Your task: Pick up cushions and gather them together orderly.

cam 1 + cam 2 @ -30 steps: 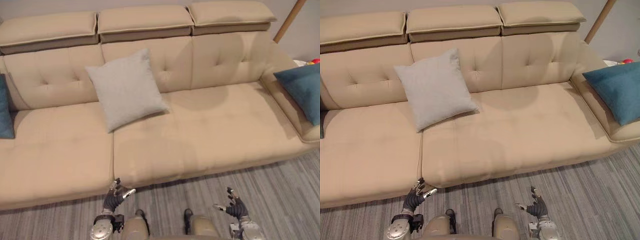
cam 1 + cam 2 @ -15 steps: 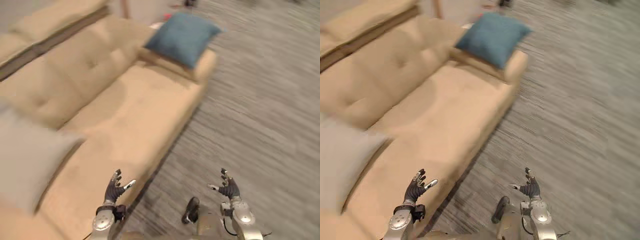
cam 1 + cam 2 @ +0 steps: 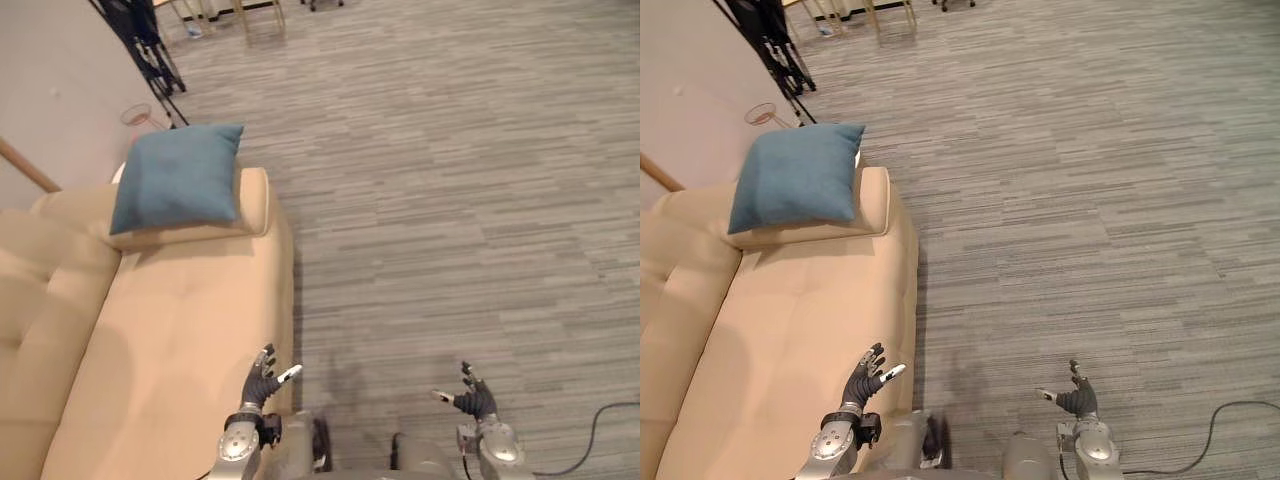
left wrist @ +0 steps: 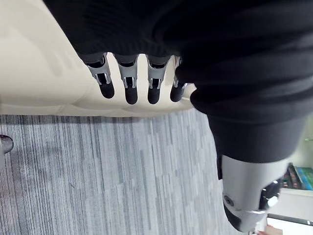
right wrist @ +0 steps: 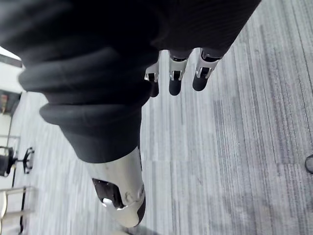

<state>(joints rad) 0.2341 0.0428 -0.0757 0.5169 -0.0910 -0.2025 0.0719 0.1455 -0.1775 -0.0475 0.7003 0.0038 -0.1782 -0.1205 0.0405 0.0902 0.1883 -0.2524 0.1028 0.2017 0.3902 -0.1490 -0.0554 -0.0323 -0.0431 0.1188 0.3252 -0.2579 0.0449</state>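
In the left eye view I see a teal-blue square cushion [image 3: 178, 178], soft and matte, lying flat on the padded armrest [image 3: 255, 205] at the end of the beige sofa [image 3: 190, 330]. Its far edge reaches past the armrest's outer side. The sofa's seat is smooth, suede-like cloth with a rounded front edge. My left hand [image 3: 262, 378] hangs over that front edge, fingers spread and holding nothing. My right hand [image 3: 470, 400] is over the grey streaked floor [image 3: 450, 200], well apart from the sofa, fingers likewise spread and empty. Beyond the cushion, a black tripod [image 3: 150, 55] and a slanted wooden pole [image 3: 25, 165] stand by the wall. A broad stretch of floor runs to the right of the sofa.

In the left wrist view, my straight fingers [image 4: 127, 88] line up above the sofa's cream edge, with floor past it.

In the right wrist view, relaxed fingers [image 5: 176, 81] hang over bare floor.
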